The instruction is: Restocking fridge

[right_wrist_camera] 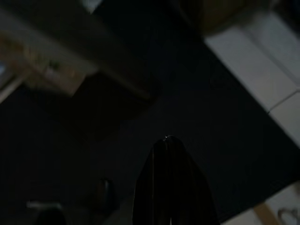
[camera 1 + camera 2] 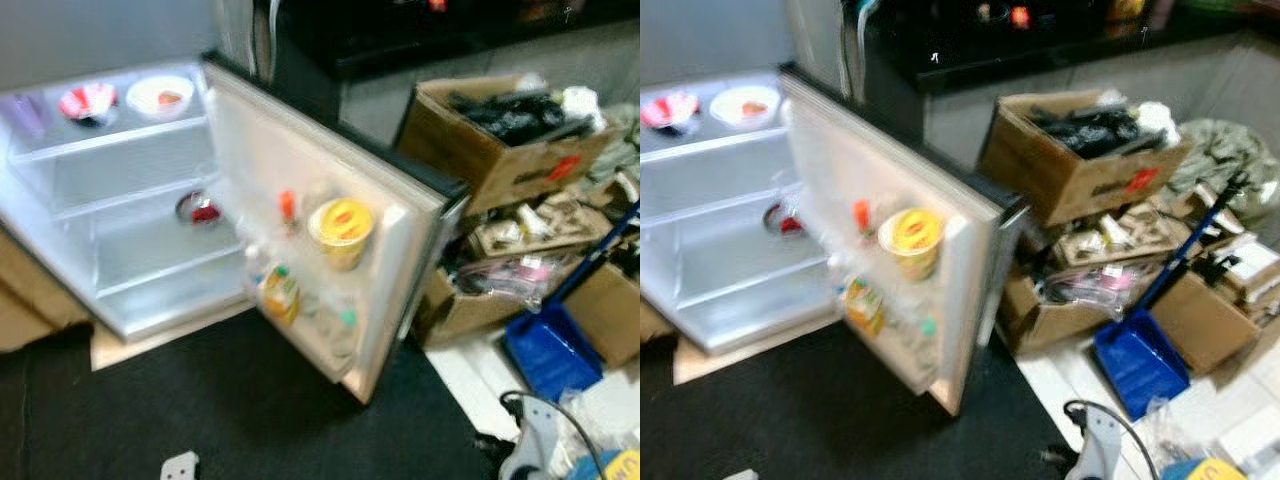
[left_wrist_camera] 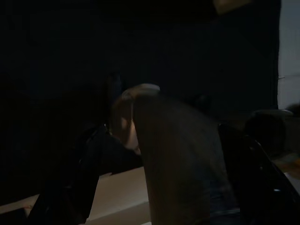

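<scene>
Black floor mat (image 2: 230,400), open fridge door (image 2: 320,215), cardboard boxes (image 2: 500,135), blue dustpan (image 2: 548,350) beside

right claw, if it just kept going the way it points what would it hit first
Most likely the dark floor mat. The right claw points down at it, nothing showing between; the pale floor lies off to one side. The view is dim, so depth is uncertain.

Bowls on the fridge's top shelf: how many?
2: a red-patterned bowl on the shelf's left and a white bowl beside it on its right. Others may be hidden.
</scene>
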Robot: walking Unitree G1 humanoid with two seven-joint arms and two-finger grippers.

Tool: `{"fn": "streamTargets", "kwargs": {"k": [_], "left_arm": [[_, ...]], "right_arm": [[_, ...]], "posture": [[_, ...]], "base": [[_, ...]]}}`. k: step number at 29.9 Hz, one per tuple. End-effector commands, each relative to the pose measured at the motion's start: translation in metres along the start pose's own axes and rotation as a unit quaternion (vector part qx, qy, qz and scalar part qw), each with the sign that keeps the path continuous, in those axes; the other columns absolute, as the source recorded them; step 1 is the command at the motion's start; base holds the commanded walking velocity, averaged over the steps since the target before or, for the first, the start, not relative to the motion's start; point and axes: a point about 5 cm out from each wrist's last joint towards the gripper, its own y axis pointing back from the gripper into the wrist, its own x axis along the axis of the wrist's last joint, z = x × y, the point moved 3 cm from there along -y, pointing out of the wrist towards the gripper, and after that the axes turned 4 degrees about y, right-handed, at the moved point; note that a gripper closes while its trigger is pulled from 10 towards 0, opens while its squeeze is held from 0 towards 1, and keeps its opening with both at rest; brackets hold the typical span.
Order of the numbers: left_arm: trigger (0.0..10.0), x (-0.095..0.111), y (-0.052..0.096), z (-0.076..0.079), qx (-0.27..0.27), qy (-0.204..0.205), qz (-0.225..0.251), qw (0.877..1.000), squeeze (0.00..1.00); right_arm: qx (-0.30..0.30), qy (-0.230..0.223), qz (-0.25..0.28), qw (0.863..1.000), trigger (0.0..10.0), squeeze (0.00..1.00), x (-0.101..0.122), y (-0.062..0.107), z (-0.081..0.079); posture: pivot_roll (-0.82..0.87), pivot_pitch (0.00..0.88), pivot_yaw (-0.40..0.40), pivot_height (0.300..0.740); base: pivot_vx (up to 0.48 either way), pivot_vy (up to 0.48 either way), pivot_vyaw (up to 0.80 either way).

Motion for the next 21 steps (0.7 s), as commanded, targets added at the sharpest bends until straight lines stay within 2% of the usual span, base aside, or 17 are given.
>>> {"fn": "streamTargets", "kwargs": {"k": [1,4,5,6,7,8,9,10,15,17,18,19,21], "left_arm": [[10.0,-0.01,0.004,-0.006,0.012,0.007,-0.015,1.0,0.0],[10.0,-0.01,0.004,-0.007,0.01,0.007,-0.015,1.0,0.0],[10.0,-0.01,0.004,-0.007,0.01,0.007,-0.015,1.0,0.0],[10.0,-0.01,0.004,-0.006,0.009,0.006,-0.015,1.0,0.0],[10.0,-0.01,0.004,-0.006,0.008,0.006,-0.015,1.0,0.0],[10.0,-0.009,0.004,-0.006,0.007,0.007,-0.015,1.0,0.0],[10.0,-0.01,0.003,-0.005,0.006,0.006,-0.015,1.0,0.0],[10.0,-0.01,0.003,-0.004,0.005,0.006,-0.016,1.0,0.0],[10.0,-0.01,0.003,-0.004,0.004,0.006,-0.016,1.0,0.0],[10.0,-0.012,0.003,-0.003,0.003,0.007,-0.018,1.0,0.0],[10.0,-0.012,0.003,-0.003,0.003,0.007,-0.018,1.0,0.0],[10.0,-0.013,0.003,-0.003,0.003,0.007,-0.019,1.0,0.0],[10.0,-0.013,0.003,-0.003,0.003,0.007,-0.019,1.0,0.0]], "right_arm": [[0.006,-0.005,0.016,1.0,10.0,0.0,0.005,-0.002,-0.003],[0.032,-0.039,0.104,0.993,10.0,0.0,0.055,-0.012,-0.009],[0.032,-0.039,0.104,0.993,10.0,0.0,0.055,-0.012,-0.009],[0.065,-0.057,0.143,0.986,10.0,0.0,0.078,-0.015,-0.018],[0.096,-0.073,0.183,0.976,1.6,0.0,0.101,-0.017,-0.028],[0.117,-0.082,0.209,0.967,1.6,0.0,0.116,-0.017,-0.034],[0.136,-0.092,0.235,0.958,0.0,0.0,0.131,-0.017,-0.041],[0.155,-0.1,0.263,0.947,0.0,0.0,0.149,-0.016,-0.048],[0.162,-0.102,0.272,0.943,0.0,0.0,0.156,-0.016,-0.05],[0.182,-0.091,0.291,0.935,0.0,0.0,0.173,-0.016,-0.062],[0.182,-0.091,0.291,0.935,0.0,0.0,0.173,-0.016,-0.062],[0.193,-0.078,0.295,0.933,4.9,0.0,0.18,-0.017,-0.072],[0.193,-0.078,0.295,0.933,4.9,0.0,0.18,-0.017,-0.072]], "posture": [[-0.09,0.117,-0.004,0.74],[-0.09,0.117,-0.003,0.74],[-0.09,0.117,-0.003,0.74],[-0.09,0.117,-0.003,0.74],[-0.09,0.121,0.0,0.74],[-0.09,0.121,0.0,0.74],[-0.09,0.121,0.0,0.74],[-0.09,0.124,-0.001,0.74],[-0.09,0.124,-0.001,0.74],[-0.08,0.127,-0.002,0.74],[-0.08,0.127,-0.002,0.74],[-0.08,0.128,-0.003,0.74],[-0.08,0.128,-0.003,0.74]], "base": [[0.0,0.0,0.0],[0.0,0.0,0.0],[0.0,0.0,0.0],[0.0,0.0,0.0],[0.0,0.0,0.0],[0.0,0.0,0.0],[0.0,0.0,0.0],[0.0,0.0,0.0],[0.0,0.0,0.0],[0.0,0.0,0.0],[0.0,0.0,0.0],[0.0,0.0,0.0],[0.0,0.0,0.0]]}}
